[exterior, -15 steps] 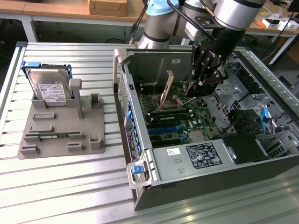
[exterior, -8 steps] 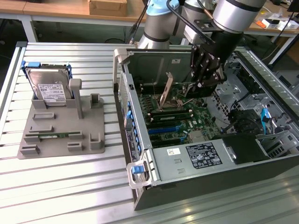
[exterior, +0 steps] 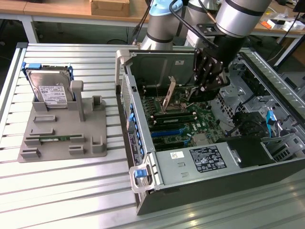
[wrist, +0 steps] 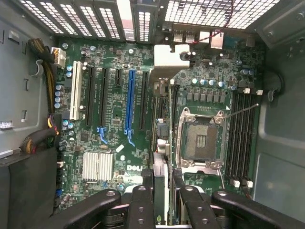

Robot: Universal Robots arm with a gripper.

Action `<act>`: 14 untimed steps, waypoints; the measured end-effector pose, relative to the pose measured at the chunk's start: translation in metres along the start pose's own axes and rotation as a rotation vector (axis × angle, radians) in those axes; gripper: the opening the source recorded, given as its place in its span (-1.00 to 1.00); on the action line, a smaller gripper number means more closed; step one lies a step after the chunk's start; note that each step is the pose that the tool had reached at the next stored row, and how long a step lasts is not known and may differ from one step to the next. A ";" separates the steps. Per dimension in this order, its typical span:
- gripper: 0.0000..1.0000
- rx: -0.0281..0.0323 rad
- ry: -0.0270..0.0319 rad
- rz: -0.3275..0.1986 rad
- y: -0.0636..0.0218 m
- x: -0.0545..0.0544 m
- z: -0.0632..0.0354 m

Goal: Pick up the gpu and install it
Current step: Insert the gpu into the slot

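In the exterior view the arm [exterior: 238, 16] is seen entering at about one o'clock, with its silver link sloped down toward seven o'clock. The dark wrist [exterior: 223, 47] is carried below that link, and the gripper [exterior: 208, 83] is pointed down toward six o'clock. In the wrist view its two black fingers [wrist: 142, 202] are seen set partly apart and pressed against the sides of the gpu [wrist: 169, 195], which is held edge-on between them.

**Silver arm, black gripper**
The arm [exterior: 238, 16] in the upper right of the exterior view is a smooth silver-grey tube with a pale blue joint cap [exterior: 164, 5] and a black cable [exterior: 183, 21] looped alongside. The gripper [exterior: 209, 76] is matte black, its jointed link fingers [wrist: 141, 210] pinned with round silver-grey bolts.
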State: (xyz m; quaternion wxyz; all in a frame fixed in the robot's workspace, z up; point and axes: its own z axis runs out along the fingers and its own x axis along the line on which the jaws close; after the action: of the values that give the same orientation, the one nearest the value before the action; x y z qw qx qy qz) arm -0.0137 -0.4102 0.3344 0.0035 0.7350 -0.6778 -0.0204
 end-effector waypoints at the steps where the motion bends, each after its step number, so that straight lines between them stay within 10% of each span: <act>1: -0.47 0.0000 0.0000 0.000 0.0000 0.000 0.0006; 14: -0.47 0.0007 0.0000 -0.002 0.0112 0.002 0.0097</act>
State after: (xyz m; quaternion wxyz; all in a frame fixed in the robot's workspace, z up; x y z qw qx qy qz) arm -0.0250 -0.4132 0.3250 0.0033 0.7355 -0.6772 -0.0201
